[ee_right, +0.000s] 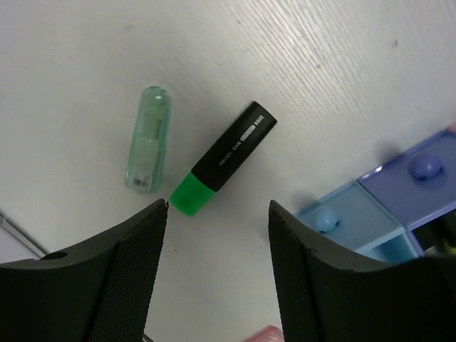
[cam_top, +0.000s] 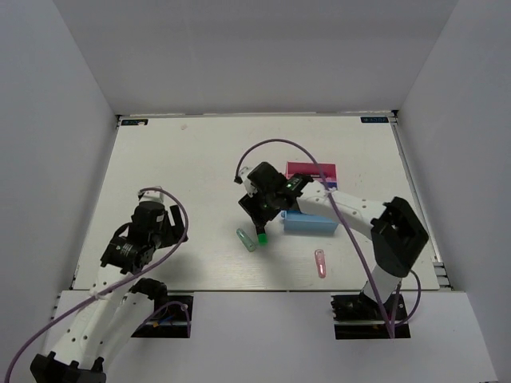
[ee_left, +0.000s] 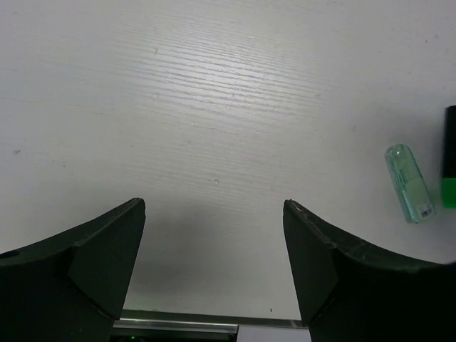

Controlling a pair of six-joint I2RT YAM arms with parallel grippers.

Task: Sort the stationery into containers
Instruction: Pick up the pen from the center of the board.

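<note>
A black highlighter with a green end (ee_right: 224,158) lies on the white table beside a pale green stick (ee_right: 148,139); both also show in the top view, the highlighter (cam_top: 261,234) and the stick (cam_top: 246,239). My right gripper (ee_right: 218,206) is open and empty, just above and beside the highlighter's green end. A pink clip (cam_top: 321,263) lies nearer the front. The joined trays stand to the right: pink (cam_top: 311,170) at the back, light blue (cam_top: 309,224) in front, the dark blue one mostly hidden under my right arm. My left gripper (ee_left: 214,206) is open and empty at the left over bare table.
White walls enclose the table on three sides. The table's front edge (cam_top: 255,290) runs just before the arm bases. In the left wrist view the stick (ee_left: 409,183) and the highlighter (ee_left: 449,160) lie at the far right.
</note>
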